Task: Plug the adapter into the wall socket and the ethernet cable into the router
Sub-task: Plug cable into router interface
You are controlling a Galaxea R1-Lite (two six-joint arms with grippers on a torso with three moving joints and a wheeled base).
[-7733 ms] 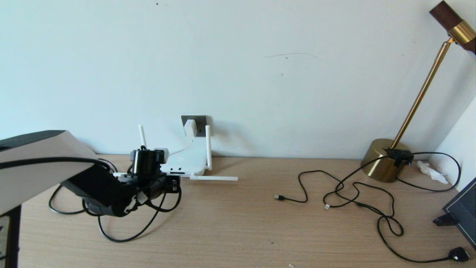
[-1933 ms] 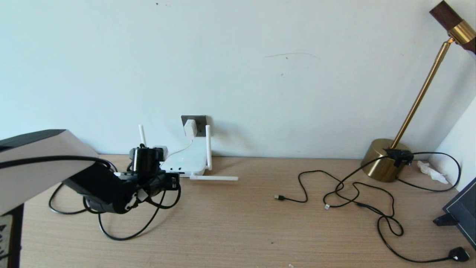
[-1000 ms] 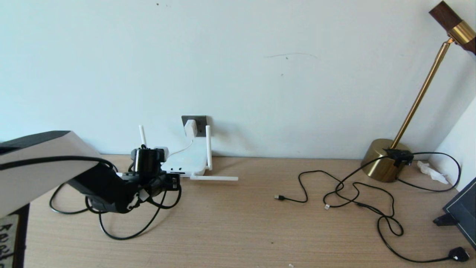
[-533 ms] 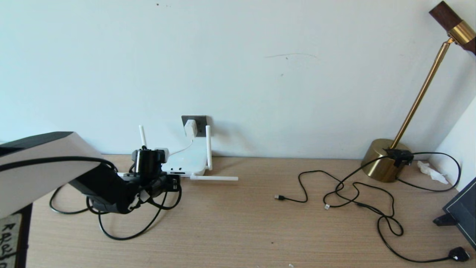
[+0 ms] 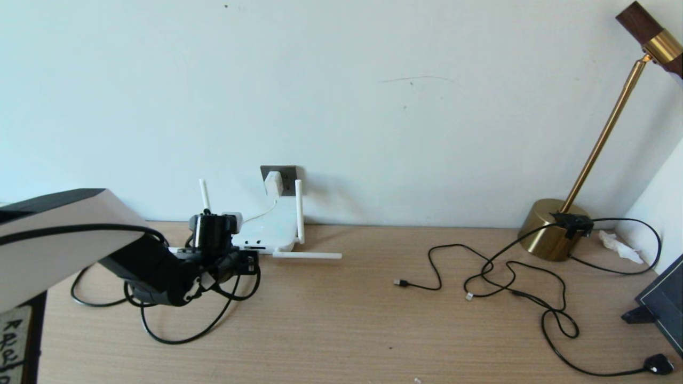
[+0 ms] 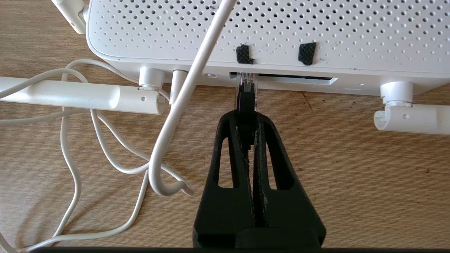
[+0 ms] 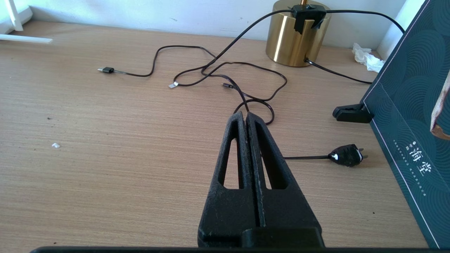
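The white router [image 5: 269, 230] lies by the wall with its antennas folded out. Above it, the white adapter [image 5: 272, 183] sits in the dark grey wall socket [image 5: 288, 173], and its thin white cord [image 6: 105, 154] trails over the desk. My left gripper [image 6: 246, 117] is shut on the black ethernet cable's connector [image 6: 246, 102]. The connector's clear tip [image 6: 247, 81] meets the left end of the router's dark port slot [image 6: 291, 79]; how deep it sits is hidden. The cable [image 5: 184, 335] loops on the desk behind my left gripper [image 5: 248, 262]. My right gripper [image 7: 245, 115] is shut and empty above the desk.
Thin black USB cables [image 5: 480, 277] tangle at the right of the desk. A black mains plug [image 7: 346, 155] lies at the front right of the desk. A dark box [image 7: 411, 105] stands at the far right. One router antenna [image 6: 191, 91] crosses near my left gripper.
My left arm has shifted only slightly, with its gripper still holding the connector at the router's port edge. Nothing else has moved.
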